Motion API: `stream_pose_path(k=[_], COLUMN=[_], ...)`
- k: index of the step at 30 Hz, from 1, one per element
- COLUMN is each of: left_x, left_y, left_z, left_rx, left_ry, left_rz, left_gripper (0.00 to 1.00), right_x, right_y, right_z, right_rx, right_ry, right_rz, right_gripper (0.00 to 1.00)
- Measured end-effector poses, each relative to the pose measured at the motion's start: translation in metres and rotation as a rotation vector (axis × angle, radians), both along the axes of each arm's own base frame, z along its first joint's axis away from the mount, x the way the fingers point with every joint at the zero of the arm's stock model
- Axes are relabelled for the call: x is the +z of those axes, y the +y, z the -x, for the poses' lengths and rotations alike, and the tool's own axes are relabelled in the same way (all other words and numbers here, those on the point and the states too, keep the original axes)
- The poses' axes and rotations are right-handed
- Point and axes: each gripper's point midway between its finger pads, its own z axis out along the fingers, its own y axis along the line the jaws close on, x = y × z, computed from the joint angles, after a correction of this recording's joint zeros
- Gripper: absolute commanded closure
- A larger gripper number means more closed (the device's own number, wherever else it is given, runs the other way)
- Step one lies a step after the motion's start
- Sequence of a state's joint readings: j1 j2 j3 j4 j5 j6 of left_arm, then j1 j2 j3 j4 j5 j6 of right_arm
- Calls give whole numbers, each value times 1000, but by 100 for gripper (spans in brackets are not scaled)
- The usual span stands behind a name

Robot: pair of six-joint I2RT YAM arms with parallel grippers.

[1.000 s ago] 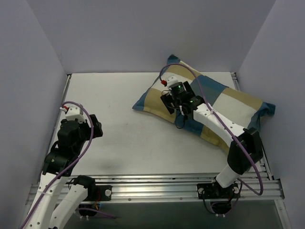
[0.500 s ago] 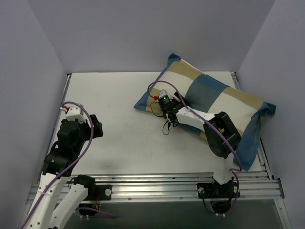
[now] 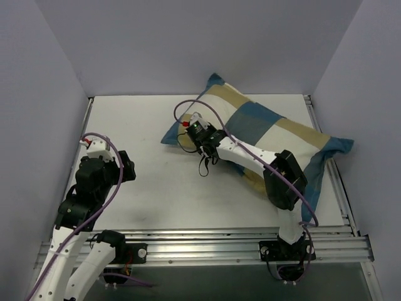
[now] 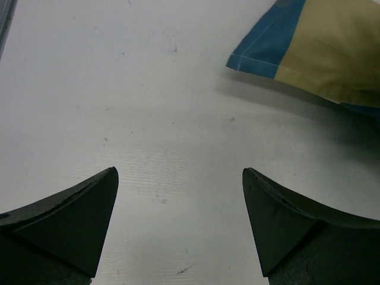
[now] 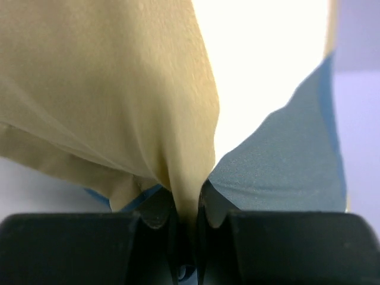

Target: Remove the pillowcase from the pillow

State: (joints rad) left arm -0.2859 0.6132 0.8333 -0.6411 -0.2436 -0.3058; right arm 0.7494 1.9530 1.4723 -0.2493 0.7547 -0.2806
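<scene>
The pillowcase (image 3: 269, 128), a patchwork of blue, tan and white, lies plump at the back right of the table. The pillow is hidden inside it. My right gripper (image 3: 199, 135) sits at the cover's left end, near its front edge. In the right wrist view the right gripper (image 5: 187, 199) is shut on a pinched fold of tan pillowcase (image 5: 119, 89) cloth. My left gripper (image 3: 128, 168) hovers at the table's left side, well apart from the cover. The left gripper (image 4: 180, 172) stands open over bare table, with a blue and tan pillowcase (image 4: 309, 47) corner at the upper right of its view.
Grey walls (image 3: 37, 94) close in the table on the left, back and right. A metal rail (image 3: 207, 244) runs along the near edge, with both arm bases on it. The right arm's purple cable (image 3: 188, 103) loops over the cover's left end.
The right gripper came down from the top of the cover to its left front edge and shut on the cloth. The whole cushion shifted left. The left arm stayed still.
</scene>
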Motion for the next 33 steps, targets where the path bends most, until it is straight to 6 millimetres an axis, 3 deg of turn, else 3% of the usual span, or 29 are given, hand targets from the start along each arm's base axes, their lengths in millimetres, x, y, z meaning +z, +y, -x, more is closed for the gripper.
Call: stream_pose_path(k=[3,4,8,11,14,17,19,23,28,33], left_x=[14,26,90,148,195,216,220,210,180,119], left_y=[1,1,5,10,14,12,10,5,-1,-7], left_z=[3,5,17,34,53,68,72,71,60,41], left_rx=[0,-1,-9,-20,-40,-74,-93,-122,-139,-138], left_ry=[-6,-22,-137,-250,-351,-396,-402,-372,-289,-133], left_rz=[3,7,23,36,47,52,54,52,38,17], left_gripper=[6,6,6,6,6,6,6,6,6,6], right_x=[39,56,115,161,195,214,217,204,163,125], right_y=[66,94,164,186,187,179,168,137,111,98], right_z=[20,31,74,99,107,102,86,36,-24,-55], right_rx=[113,162,313,373,390,386,355,248,115,11], right_ry=[-12,-15,20,71,131,220,275,320,280,194], right_rz=[-140,-213,-491,-713,-895,-1087,-1219,-1393,-1389,-1255], right_gripper=[100,100,100,100,100,100,99,90,56,24])
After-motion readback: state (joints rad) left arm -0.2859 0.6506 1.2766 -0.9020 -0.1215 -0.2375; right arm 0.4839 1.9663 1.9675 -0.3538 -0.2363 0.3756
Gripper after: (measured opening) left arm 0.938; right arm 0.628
